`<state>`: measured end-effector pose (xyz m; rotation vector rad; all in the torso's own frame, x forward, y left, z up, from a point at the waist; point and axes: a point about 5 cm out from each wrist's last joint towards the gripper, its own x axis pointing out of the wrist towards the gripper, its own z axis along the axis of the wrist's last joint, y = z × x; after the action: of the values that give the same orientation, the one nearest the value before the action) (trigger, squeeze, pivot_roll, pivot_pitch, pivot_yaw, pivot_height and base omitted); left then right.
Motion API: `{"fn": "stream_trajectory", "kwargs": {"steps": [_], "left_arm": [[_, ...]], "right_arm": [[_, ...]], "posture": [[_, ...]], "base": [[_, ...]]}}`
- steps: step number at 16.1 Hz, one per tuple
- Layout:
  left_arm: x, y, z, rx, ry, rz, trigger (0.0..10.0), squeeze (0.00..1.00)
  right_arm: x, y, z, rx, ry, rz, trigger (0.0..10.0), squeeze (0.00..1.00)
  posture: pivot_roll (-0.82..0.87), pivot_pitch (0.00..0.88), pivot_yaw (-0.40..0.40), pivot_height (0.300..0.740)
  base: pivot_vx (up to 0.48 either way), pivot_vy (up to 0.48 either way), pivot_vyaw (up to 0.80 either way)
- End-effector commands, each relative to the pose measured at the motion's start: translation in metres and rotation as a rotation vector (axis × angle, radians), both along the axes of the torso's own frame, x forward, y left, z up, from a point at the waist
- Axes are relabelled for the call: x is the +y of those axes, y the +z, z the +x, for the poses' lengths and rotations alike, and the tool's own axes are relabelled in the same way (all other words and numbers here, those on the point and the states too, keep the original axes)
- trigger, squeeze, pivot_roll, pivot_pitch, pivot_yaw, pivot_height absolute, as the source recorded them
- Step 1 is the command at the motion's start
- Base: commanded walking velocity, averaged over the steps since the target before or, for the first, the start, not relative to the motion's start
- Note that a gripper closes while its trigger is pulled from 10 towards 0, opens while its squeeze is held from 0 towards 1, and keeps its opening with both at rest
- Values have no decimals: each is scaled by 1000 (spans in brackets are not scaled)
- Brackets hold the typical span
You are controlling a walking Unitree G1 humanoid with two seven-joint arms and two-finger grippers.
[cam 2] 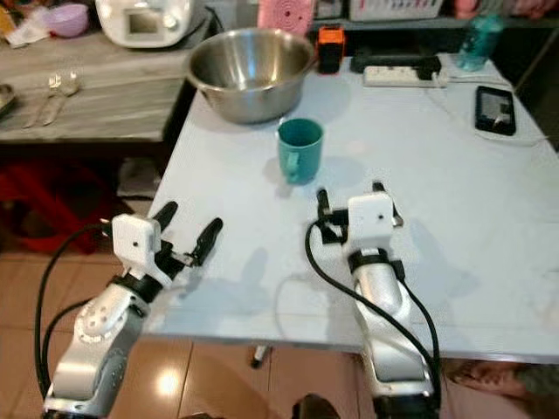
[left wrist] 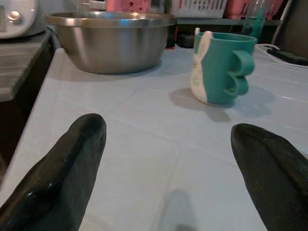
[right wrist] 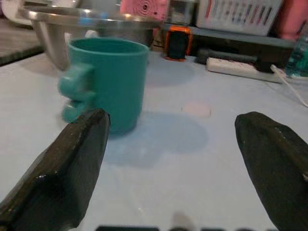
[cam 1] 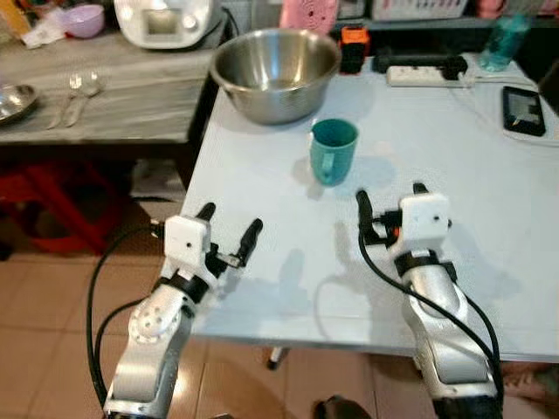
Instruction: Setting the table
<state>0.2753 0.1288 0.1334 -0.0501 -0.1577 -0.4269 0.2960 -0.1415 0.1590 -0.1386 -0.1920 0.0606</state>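
Note:
A teal mug stands upright on the pale blue table, just in front of a large steel bowl. My right gripper hovers open a short way in front of the mug, slightly to its right; the mug looks close in the right wrist view. Over the table's front left corner my left gripper is open and holds nothing. From the left wrist, the mug and the bowl lie ahead of its fingers.
An orange and black device, a power strip, a phone and a teal bottle sit along the table's back and right. A grey side counter to the left carries spoons, a steel plate and a white cooker.

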Motion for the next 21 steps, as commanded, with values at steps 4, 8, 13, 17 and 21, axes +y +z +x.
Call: {"fn": "stream_trajectory", "kwargs": {"steps": [4,8,13,17,21], "left_arm": [[4,-2,-10,-8,-96,42,10000,0],[3,-1,-14,-31,-173,112,10000,0],[1,0,-19,-22,-215,99,10000,0],[-4,5,-23,-32,-293,46,10000,0],[-1,5,-22,-30,-302,56,10000,0]], "right_arm": [[13,-2,6,2,29,7,10000,0],[19,5,22,-12,23,16,10000,0],[27,11,41,-17,15,38,10000,0],[36,15,52,-33,24,44,10000,0],[43,22,61,-52,18,43,10000,0]], "posture": [[-111,196,63,740],[-95,223,65,740],[-75,250,66,740],[-74,253,61,740],[-79,252,64,740]], "base": [[0,0,0],[0,0,0],[0,0,0],[0,0,0],[0,0,0]]}}
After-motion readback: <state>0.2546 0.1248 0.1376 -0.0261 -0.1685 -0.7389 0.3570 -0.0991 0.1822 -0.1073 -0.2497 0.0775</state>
